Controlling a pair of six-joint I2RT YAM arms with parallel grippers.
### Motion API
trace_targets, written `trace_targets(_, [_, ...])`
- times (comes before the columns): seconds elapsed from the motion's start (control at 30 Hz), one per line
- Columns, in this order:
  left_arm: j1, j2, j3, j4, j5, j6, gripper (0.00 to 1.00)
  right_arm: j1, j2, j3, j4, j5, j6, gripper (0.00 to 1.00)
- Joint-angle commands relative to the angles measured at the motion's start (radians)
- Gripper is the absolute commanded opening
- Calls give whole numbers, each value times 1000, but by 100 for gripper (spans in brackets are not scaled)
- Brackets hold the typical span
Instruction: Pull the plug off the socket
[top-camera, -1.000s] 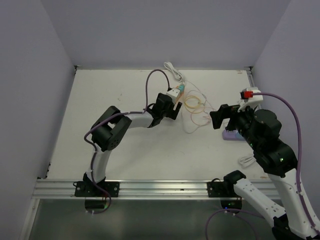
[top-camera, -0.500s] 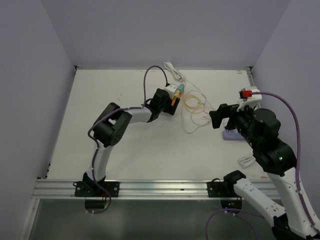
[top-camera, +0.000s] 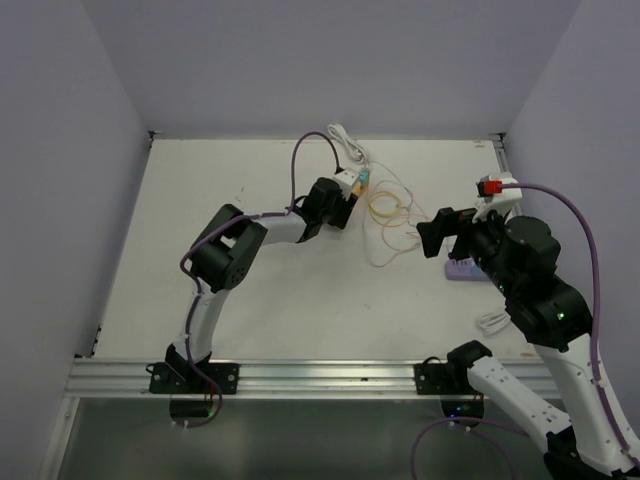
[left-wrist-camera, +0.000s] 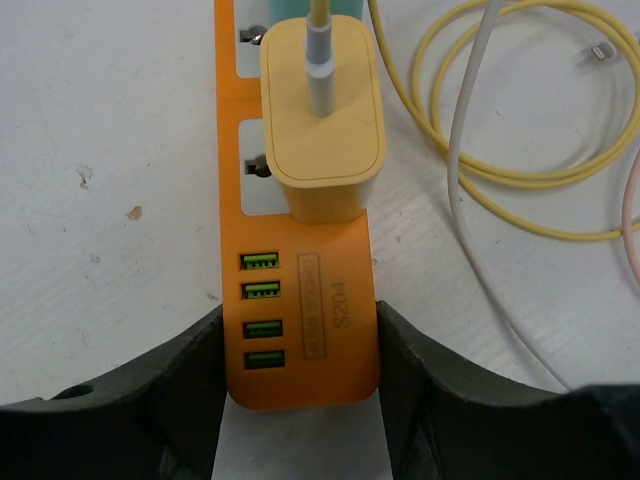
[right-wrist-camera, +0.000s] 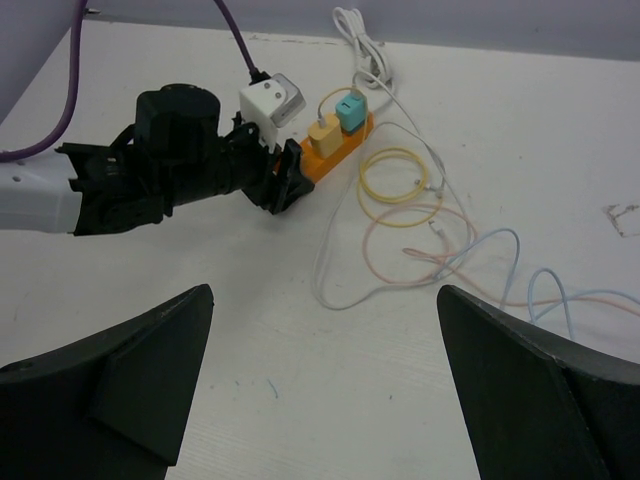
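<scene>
Socket strip (left-wrist-camera: 300, 300) is pinched at its end by the left tool (left-wrist-camera: 300, 345).

Surfaces: orange rectangular plastic power strip (left-wrist-camera: 300, 330) is showing a smooth, satin face; pale yellow plastic charger plug (left-wrist-camera: 322, 140) is looking smooth and faintly glossy; white table top (left-wrist-camera: 100, 120) is appearing matt, lightly pitted.

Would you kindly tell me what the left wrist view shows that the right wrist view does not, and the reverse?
Only the left wrist view: four green USB ports and the S204 label.

Only the right wrist view: the left arm and the open right gripper.

Both: the orange power strip, the yellow plug seated in it, the yellow cable, and the left gripper shut on the strip's end.
</scene>
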Motion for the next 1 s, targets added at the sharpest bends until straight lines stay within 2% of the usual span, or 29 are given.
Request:
trace_targets(0.0, [-2, 25, 39, -11, 12, 7, 57, 1, 10, 4, 40, -20, -18, 99])
trace_targets(0.03, [-2, 25, 36, -12, 11, 5, 48, 1, 10, 4, 40, -21, -16, 99])
trace_targets(0.1, [-4, 22, 30, -15, 9, 2, 41, 1, 15, 1, 41, -26, -16, 99])
trace_targets(0.13, [-4, 17, 17, -18, 11, -3, 33, 1, 15, -2, 41, -29, -15, 99])
trace_targets(0.27, [-4, -50, -64, 1, 19, -33, 31, 1, 32, -11, 51, -64, -15, 99])
trace_targets(0.4, [-10, -119, -177, 26, 34, -53, 19, 1, 64, -28, 54, -82, 25, 99])
trace_targets(0.43, [-10, -132, -219, 26, 42, -56, 10, 1, 70, -34, 57, -105, 31, 99])
trace_targets(0.47, [-13, -158, -239, 25, 52, -59, 7, 1, 76, -52, 73, -108, 31, 99])
trace_targets(0.5, [-13, -172, -283, 22, 55, -64, 6, 1, 81, -63, 84, -148, 28, 99])
trace_targets(0.53, [-16, -185, -309, 28, 58, -75, 1, 1, 95, -80, 99, -206, 22, 99])
trace_targets(0.7, [-20, -297, -476, 64, 106, -78, 0, 4, 161, -201, 244, -371, 11, 99])
trace_targets(0.97, [-30, -465, -624, 52, 192, -58, 0, 54, 242, -416, 567, -302, 8, 99])
